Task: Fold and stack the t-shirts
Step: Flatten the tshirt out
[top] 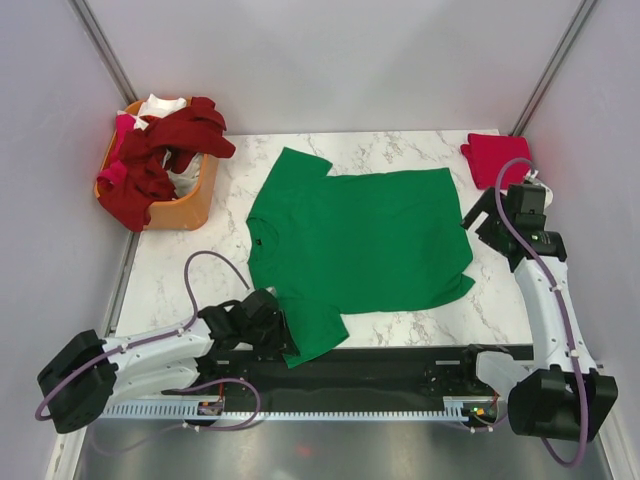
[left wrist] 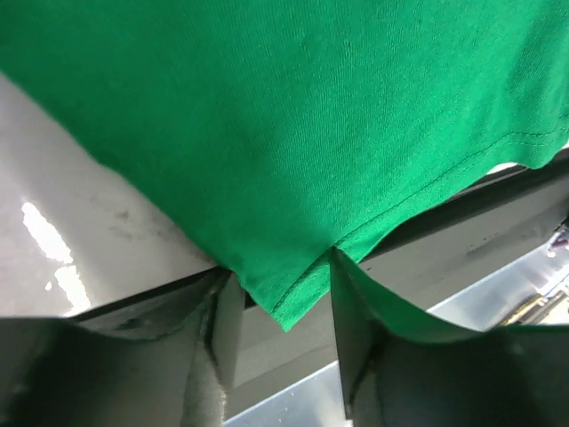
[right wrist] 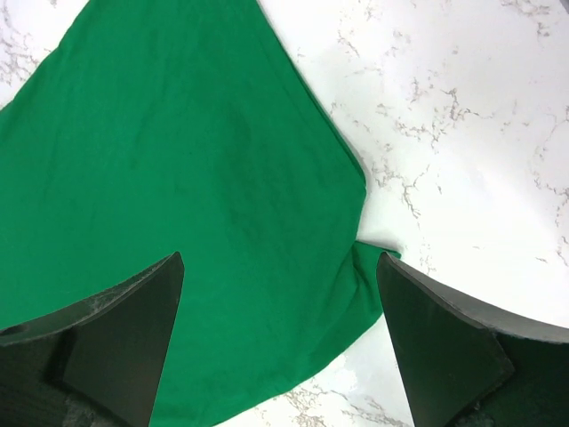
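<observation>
The green t-shirt [top: 360,240] could bunch or slip if I lift now, as my left gripper [left wrist: 283,271] only straddles its edge and my right gripper [right wrist: 280,262] is still in the air, both unclenched.

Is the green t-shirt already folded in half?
No, the green t-shirt lies spread open in one layer on the marble table, both sleeves out.

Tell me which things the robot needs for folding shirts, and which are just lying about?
For the job:
green t-shirt, spread flat
red t-shirt, folded, far right
dark red t-shirt, white t-shirt and pink t-shirt, heaped together

Just lying about:
orange basket, holding that heap
marble table
</observation>
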Robot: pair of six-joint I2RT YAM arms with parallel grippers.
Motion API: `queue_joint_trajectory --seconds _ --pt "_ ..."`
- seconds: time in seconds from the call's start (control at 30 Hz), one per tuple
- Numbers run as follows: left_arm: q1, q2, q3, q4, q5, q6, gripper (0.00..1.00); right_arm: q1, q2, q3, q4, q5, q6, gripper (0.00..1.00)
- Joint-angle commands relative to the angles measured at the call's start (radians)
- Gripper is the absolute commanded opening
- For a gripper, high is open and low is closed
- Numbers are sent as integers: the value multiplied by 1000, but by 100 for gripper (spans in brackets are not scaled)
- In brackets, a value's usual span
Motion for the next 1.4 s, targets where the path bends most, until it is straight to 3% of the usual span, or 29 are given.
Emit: queue_joint_trajectory --seconds 0.0,0.13,0.17,0.27,0.37,0.53,0.93,1.2,1.37 --pt "-18 -4 -24 99 11 -63 47 -56 -5 -32 -20 -45 21 98" --pt "-18 -53 2 99 -32 -43 36 -145 12 -99 -40 -111 35 98" --pt "-18 -59 9 99 -50 -34 22 -168 -2 -142 -40 -131 47 98" --pt "-18 -71 37 96 -73 -15 4 -238 -54 -229 -34 -170 95 97" --pt "-17 -38 63 97 -79 8 3 -254 -56 -300 -35 -159 107 88" --pt "-17 27 86 99 -87 46 2 -277 -25 -388 24 -197 123 83" --pt "-12 -30 74 99 -118 63 2 -286 124 -423 210 -217 118 54" --pt "-12 -33 78 98 -119 71 2 -289 196 -425 298 -237 104 47" --pt "-12 -30 78 99 -127 71 2 -288 207 -438 324 -263 98 27"
